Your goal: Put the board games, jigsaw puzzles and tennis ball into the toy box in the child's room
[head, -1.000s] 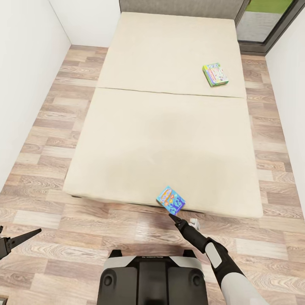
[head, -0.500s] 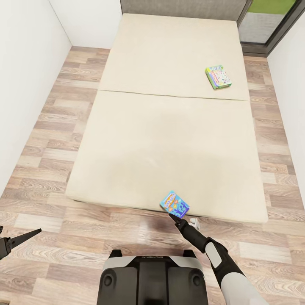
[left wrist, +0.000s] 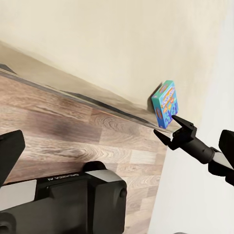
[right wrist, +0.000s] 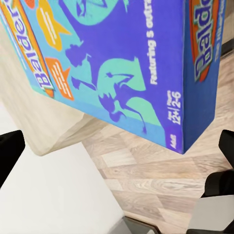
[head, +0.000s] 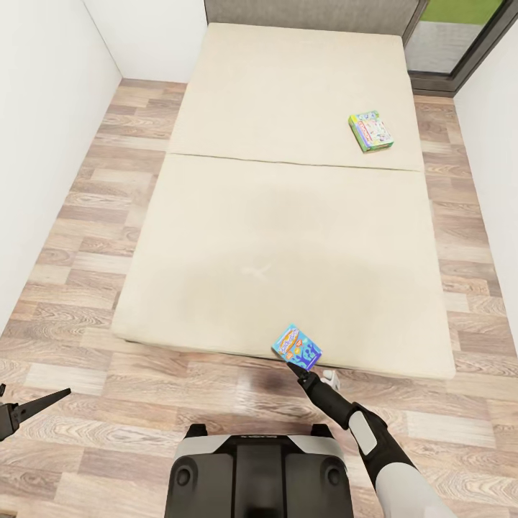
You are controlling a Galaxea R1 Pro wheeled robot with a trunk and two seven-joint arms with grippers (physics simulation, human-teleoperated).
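Blue box: the blue-and-teal board game [head: 296, 346] lies at the bed's [head: 288, 237] near edge, one corner seeming to hang past the mattress over the wood-plank floor [head: 86, 403]; the right wrist view shows its lid lettered "Bald…" with orange speech bubbles
Second game: a green-and-white board game [head: 371, 131] lies on the bed's far panel, well apart from the blue box, near the bed's right side
Right end effector: the right end effector [head: 296, 372] sits just beside the blue box's near edge, fingers spread to either side in its own wrist view with the box between and ahead of them; it holds nothing, and contact with the box cannot be told
Left end effector: the left end effector [head: 43, 401] hangs over the floor, well away from the bed; its dark finger [head: 54, 397] points toward the bed, but whether it is spread or pressed together cannot be told
Risk, push: a forward nudge could slide the box further onto the bed, out of the fingers' span
Risk, drop: the overhang means a sideways knock or a thin pinch on one corner could tip it onto the floor
Risk, cause: closing before the fingers straddle the box squarely
Toy box and surface: elsewhere, a drive away
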